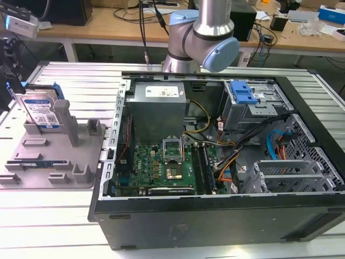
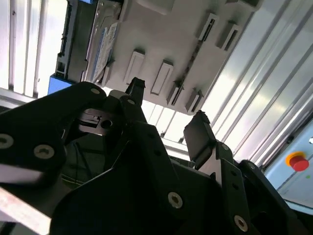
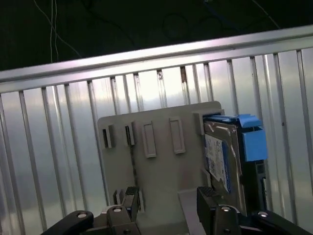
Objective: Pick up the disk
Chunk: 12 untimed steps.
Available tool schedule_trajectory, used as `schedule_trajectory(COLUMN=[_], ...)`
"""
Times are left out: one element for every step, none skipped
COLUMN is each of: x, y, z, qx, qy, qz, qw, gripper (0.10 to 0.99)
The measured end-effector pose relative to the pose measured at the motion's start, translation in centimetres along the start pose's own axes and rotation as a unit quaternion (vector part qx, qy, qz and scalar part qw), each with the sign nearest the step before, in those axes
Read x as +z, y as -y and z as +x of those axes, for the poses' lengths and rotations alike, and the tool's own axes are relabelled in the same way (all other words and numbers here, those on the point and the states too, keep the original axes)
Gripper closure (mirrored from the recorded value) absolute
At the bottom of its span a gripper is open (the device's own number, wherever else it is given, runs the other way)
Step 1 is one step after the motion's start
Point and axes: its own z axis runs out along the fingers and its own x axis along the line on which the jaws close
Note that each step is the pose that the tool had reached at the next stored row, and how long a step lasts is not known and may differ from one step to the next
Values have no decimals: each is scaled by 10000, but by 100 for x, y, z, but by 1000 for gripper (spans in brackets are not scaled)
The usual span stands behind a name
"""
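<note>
The disk (image 1: 40,110) is a silver drive with a white-and-blue label and blue side rails. It stands on edge in the grey holder (image 1: 54,162) at the exterior view's left, against an upright post. In the first wrist view the disk (image 3: 221,161) sits at one end of the holder (image 3: 156,161), off to the side of my gripper (image 3: 167,196). The gripper (image 2: 167,100) is open, its dark fingers apart with nothing between them, some way from the holder (image 2: 171,44). The disk (image 2: 105,46) shows edge-on in the second wrist view.
An open computer case (image 1: 302,216) with a green board, cables and a blue drive-bay bracket (image 1: 242,93) fills the exterior view's middle and right. The ribbed metal table (image 1: 59,216) runs under everything. A red button (image 2: 298,160) sits past the table edge.
</note>
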Motion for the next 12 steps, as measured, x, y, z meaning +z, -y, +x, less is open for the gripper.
schedule_trajectory(x=[1, 1, 1, 1, 0, -1, -1, -3, -4, -4, -5, -7], y=[1, 2, 2, 2, 1, -4, -8, -14, -19, -26, -31, -46], z=[-1, 0, 0, 0, -10, -46, -80, -130, -177, -226, -257, -320], qx=[-75, -136, -136, -132, -119, -118, -119, -119, -119, -119, -119, -120], qy=[3, 0, -1, -1, -2, -4, -4, -5, -4, -4, -4, -4], qz=[5, 7, 7, 7, 7, 7, 7, 7, 7, 7, 7, 7], qw=[10000, 9999, 9999, 9999, 9999, 9999, 9999, 9999, 9999, 9999, 9999, 9999], gripper=[486, 486, 486, 486, 486, 486, 486, 486, 486, 486, 486, 486])
